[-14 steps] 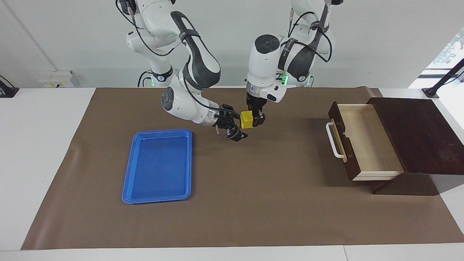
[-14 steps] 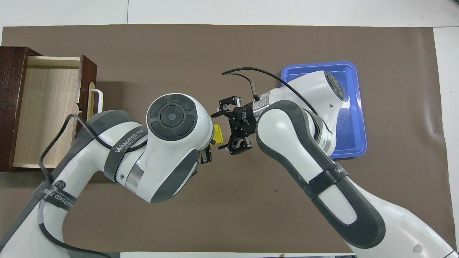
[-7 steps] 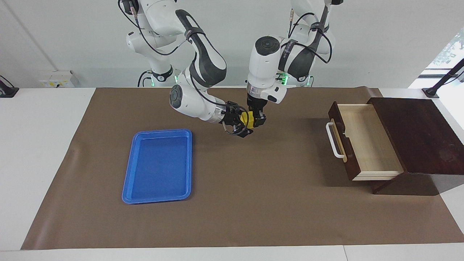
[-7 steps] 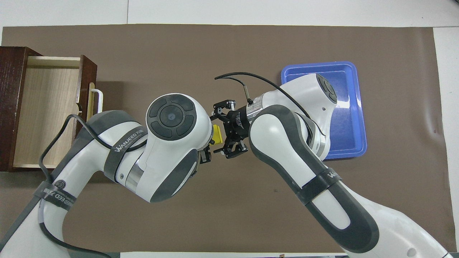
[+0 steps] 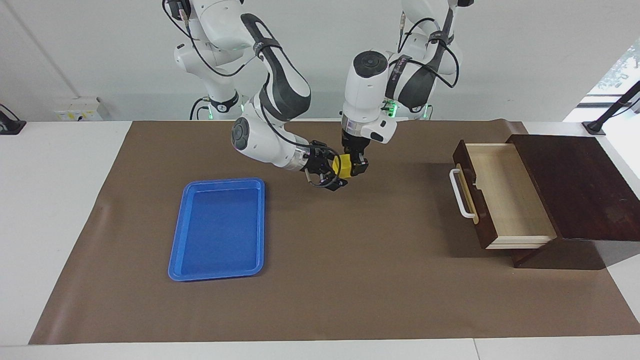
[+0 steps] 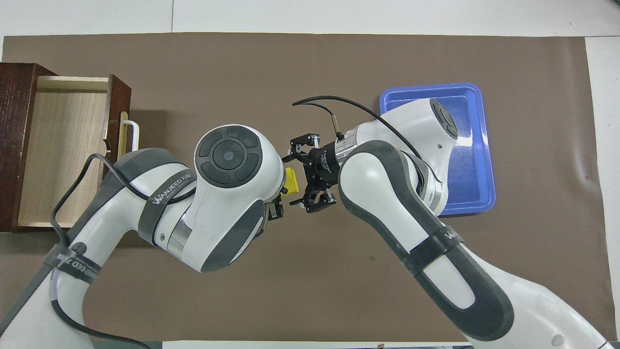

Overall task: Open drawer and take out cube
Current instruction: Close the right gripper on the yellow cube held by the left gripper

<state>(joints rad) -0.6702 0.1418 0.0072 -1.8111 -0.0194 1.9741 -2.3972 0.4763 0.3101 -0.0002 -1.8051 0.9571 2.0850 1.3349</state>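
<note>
Nearest the robots, over the middle of the brown mat [image 5: 350,280] toward its robot-side edge, you have the left gripper [image 5: 354,166] hanging straight down, clamped on the cube [image 5: 343,165] and holding it clear of the surface. The right gripper [image 5: 326,172] has barely moved since a second ago; its spread fingers still bracket the cube, and they are still fully open, not yet gripping. I'd call this a handover. The blue tray [image 5: 175,250] waits toward the right arm's end, and the drawer [image 5: 470,165], at the left arm's end, stands open and empty.
</note>
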